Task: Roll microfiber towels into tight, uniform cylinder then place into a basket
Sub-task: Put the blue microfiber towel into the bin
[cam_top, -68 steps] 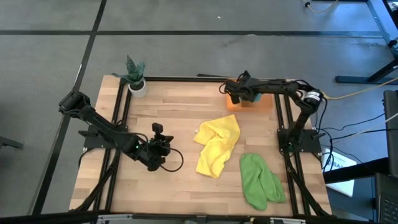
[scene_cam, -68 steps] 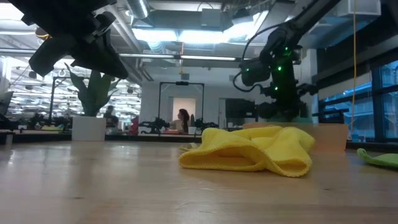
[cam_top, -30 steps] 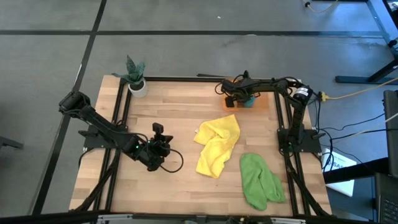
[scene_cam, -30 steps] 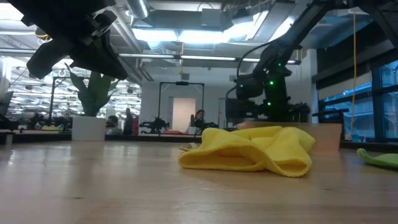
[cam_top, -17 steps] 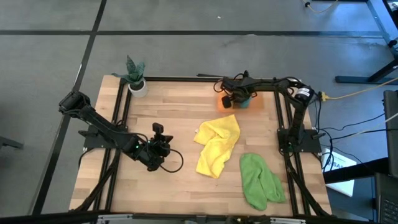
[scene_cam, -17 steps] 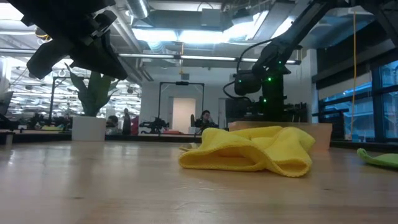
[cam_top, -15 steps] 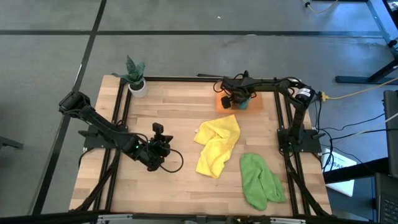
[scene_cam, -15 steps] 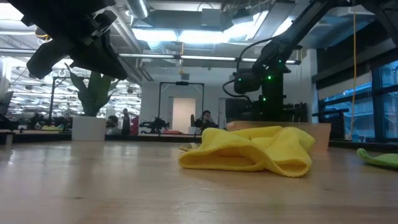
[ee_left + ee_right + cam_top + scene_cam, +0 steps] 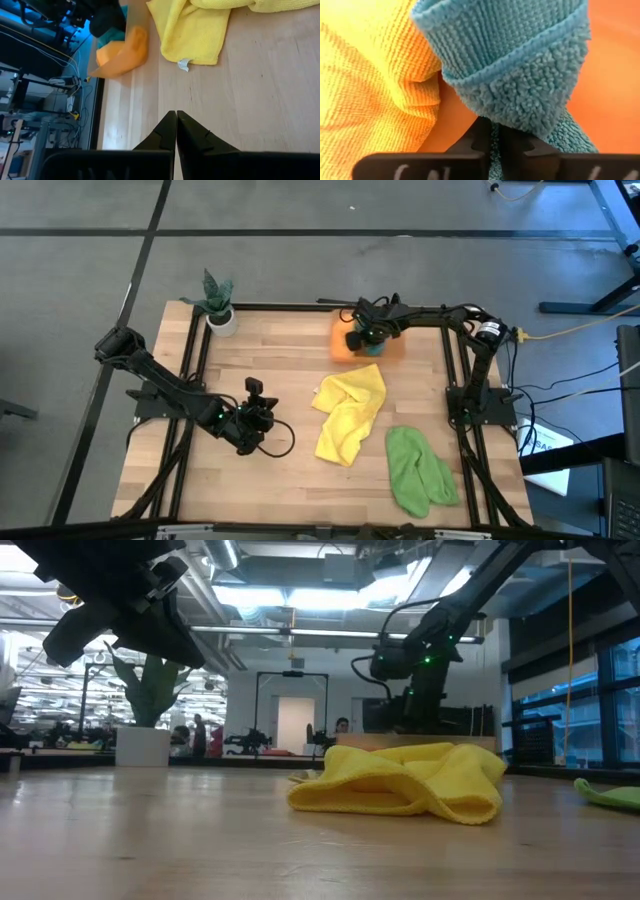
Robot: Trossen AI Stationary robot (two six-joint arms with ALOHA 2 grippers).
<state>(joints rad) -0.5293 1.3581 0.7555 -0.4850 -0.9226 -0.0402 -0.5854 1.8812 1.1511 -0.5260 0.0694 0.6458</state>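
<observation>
On the wooden table [image 9: 280, 370], the basket [image 9: 342, 345] has slid nearer the plant pot [image 9: 222, 321] than before. My right gripper [image 9: 360, 340] pinches the teal towel [image 9: 520, 75] inside it; my left gripper [image 9: 262, 405], fingers pressed together, waits beside the yellow towel [image 9: 350, 412].

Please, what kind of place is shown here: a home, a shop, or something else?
Probably a robotics lab or open workshop, not a home. A wooden table in a black frame stands on grey floor with cables beside it; the low view shows ceiling strip lights and a person at distant workstations.
</observation>
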